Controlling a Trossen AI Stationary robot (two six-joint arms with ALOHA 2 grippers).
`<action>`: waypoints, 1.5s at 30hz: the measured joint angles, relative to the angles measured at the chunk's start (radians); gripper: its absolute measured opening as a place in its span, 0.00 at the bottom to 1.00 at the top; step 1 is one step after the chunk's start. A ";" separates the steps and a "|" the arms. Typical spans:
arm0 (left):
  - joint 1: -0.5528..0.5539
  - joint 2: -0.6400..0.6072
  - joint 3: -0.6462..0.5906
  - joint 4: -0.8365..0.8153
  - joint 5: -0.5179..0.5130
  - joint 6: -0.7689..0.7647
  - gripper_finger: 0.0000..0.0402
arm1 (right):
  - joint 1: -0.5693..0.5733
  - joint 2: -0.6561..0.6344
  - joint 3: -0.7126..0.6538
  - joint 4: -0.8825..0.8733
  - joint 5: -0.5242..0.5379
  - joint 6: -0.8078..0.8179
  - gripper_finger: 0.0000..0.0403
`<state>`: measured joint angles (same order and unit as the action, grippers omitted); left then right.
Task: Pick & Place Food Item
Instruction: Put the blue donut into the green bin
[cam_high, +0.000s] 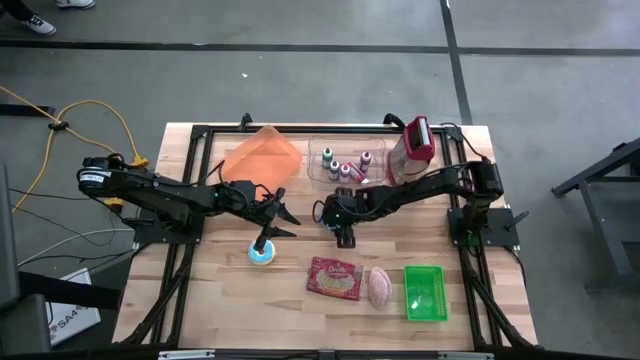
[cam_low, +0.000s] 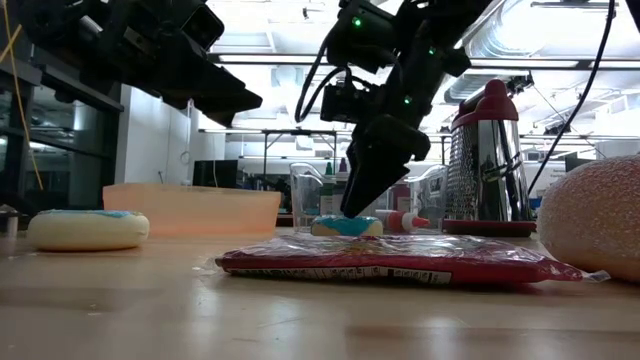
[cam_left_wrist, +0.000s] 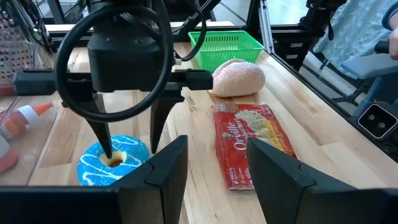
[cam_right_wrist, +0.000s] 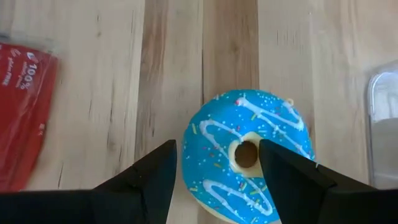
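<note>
The table (cam_high: 200, 300) is carrying everything, and the two arms are reaching in over its middle. The red packet (cam_left_wrist: 252, 146) is lying flat near the front edge; its label is reading "Orville" in the left wrist view, and "100%" is showing on it in the right wrist view. The right gripper (cam_left_wrist: 132, 152) is pointing steeply down over the blue donut (cam_right_wrist: 217, 143), which is sitting on the wood just beside the packet. Its jaws are standing partly apart, gripping nothing: one fingertip is dipping at the donut's hole and the other is standing outside the rim. The left gripper (cam_left_wrist: 217, 149) is hanging nearby, jaws moderately apart and empty. A second donut (cam_high: 263, 254) is lying below it.
</note>
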<state>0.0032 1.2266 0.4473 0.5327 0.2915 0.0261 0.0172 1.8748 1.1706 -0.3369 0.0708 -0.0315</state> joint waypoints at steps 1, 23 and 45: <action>0.000 0.000 0.000 0.000 0.000 0.000 0.39 | 0.000 0.000 0.000 -0.004 0.000 0.000 0.54; 0.000 0.000 0.000 0.000 0.000 0.000 0.39 | 0.000 0.000 -0.043 0.036 -0.025 0.021 0.54; 0.000 0.000 0.000 0.003 0.000 0.000 0.39 | -0.012 0.054 -0.042 0.072 -0.043 0.008 0.47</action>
<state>0.0036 1.2263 0.4473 0.5362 0.2916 0.0261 0.0055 1.9285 1.1282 -0.2646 0.0280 -0.0238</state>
